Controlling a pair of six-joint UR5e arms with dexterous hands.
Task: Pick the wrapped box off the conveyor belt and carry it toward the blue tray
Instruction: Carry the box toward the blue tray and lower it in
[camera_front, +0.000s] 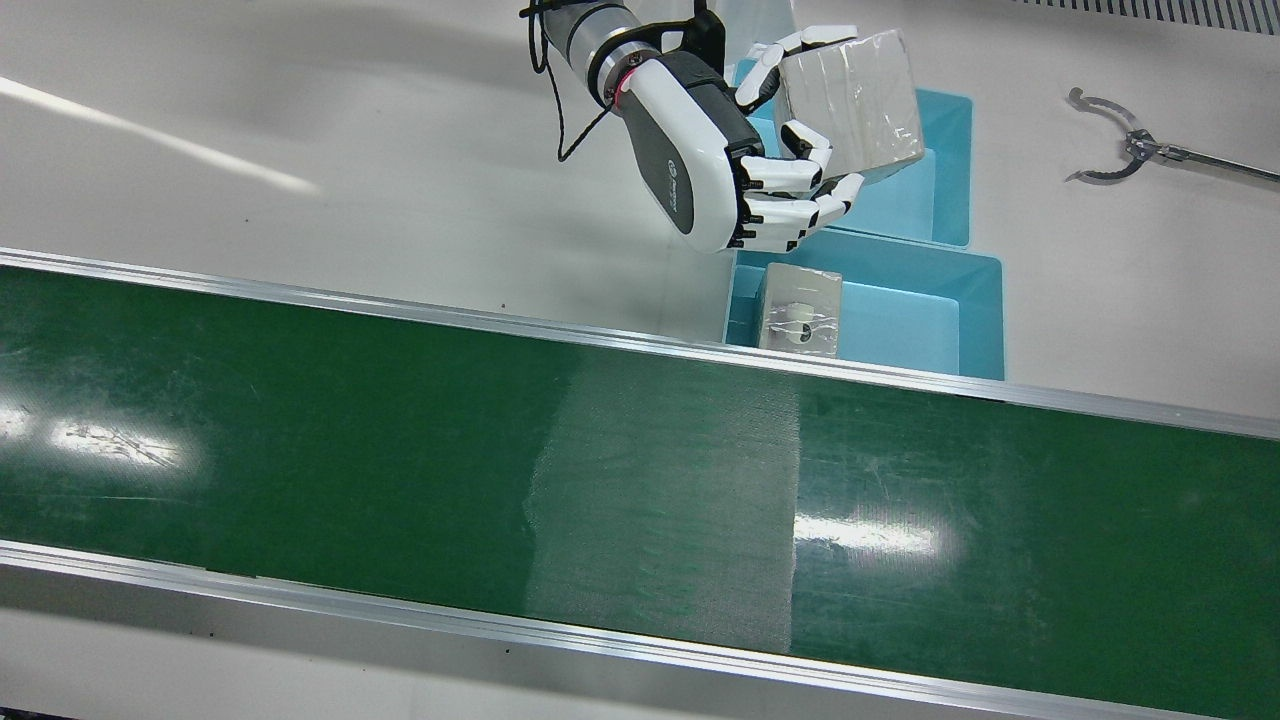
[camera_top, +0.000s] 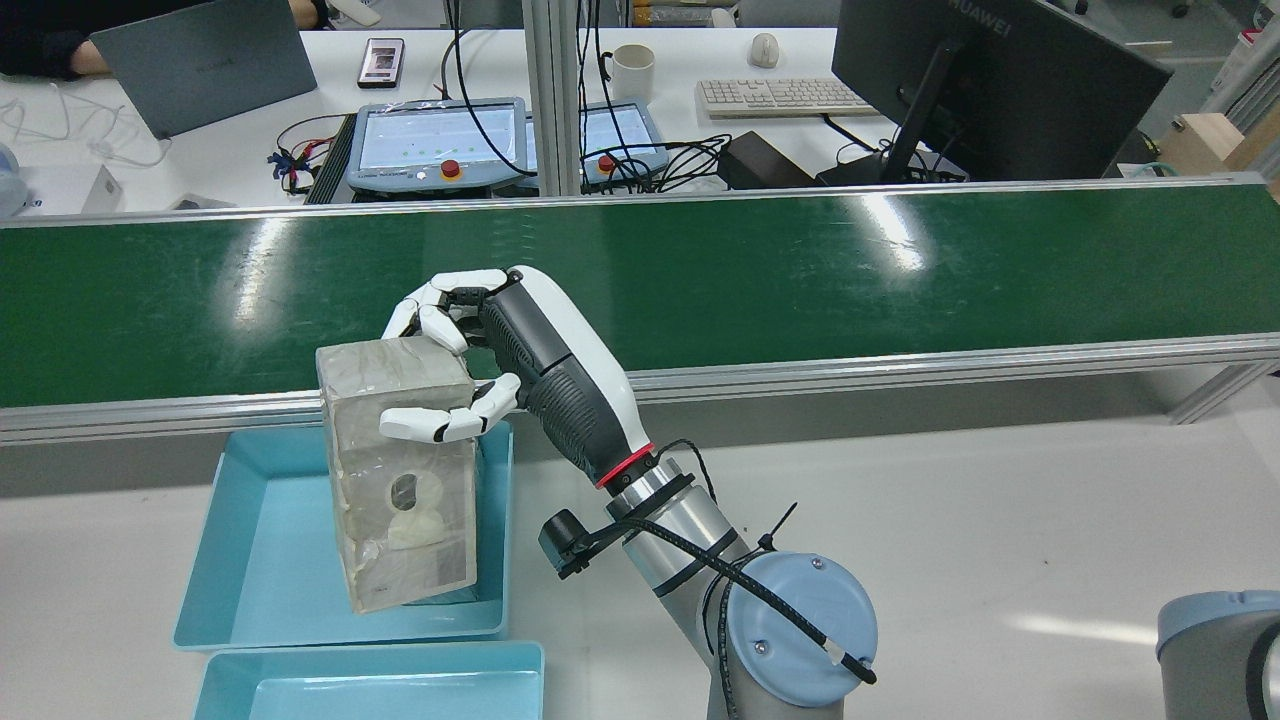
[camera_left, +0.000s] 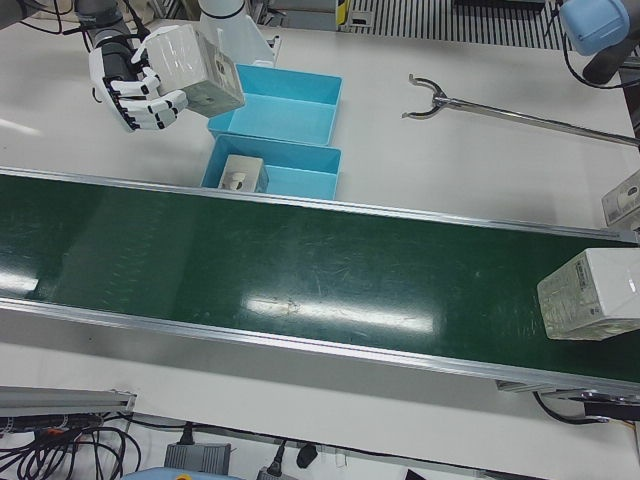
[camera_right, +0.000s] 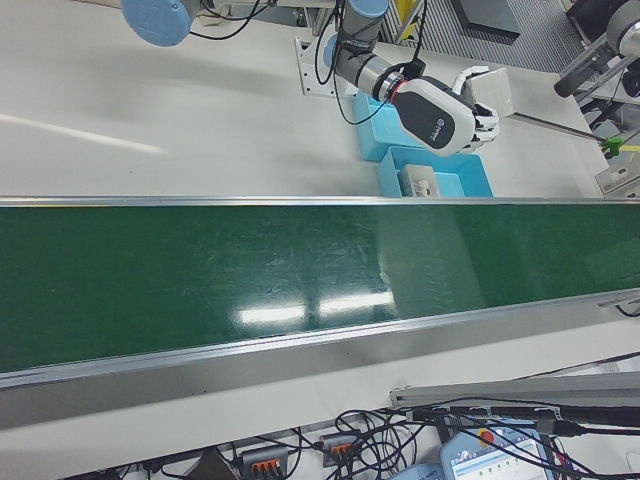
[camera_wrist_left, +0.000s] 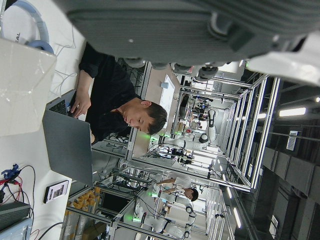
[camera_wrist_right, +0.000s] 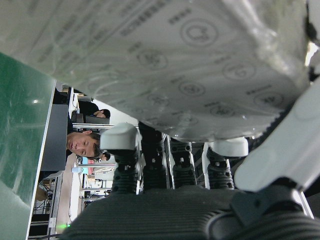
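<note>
**Box in the right hand, above the trays**

We see the right hand (camera_front: 740, 150) clamped on the wrapped box (camera_front: 850, 100), fingers curled over one face and the thumb pressing the opposite one. The box is clear of the conveyor belt (camera_front: 400, 450) and hangs in the air on the robot's side of it. In the rear view its long axis runs near upright. The hand grips the upper end, so most of the box hangs below the fingers and toward the robot's left of the palm.

Two blue trays sit under and beside it: the tray by the belt (camera_front: 970, 320) and the farther tray (camera_front: 950, 170). The front view puts the box over the farther one and the rear view over the one by the belt, so we cannot tell which it is really above.

A second wrapped box (camera_front: 800, 310) lies in the tray by the belt, at the end nearest the hand. We judge this the main thing to avoid on the way down. A grabber tool (camera_front: 1130, 150) lies well apart on the table (camera_front: 300, 120). Another box (camera_left: 590, 290) sits at the far end of the belt.

The left hand shows only in its own view, and its fingers are set open
</note>
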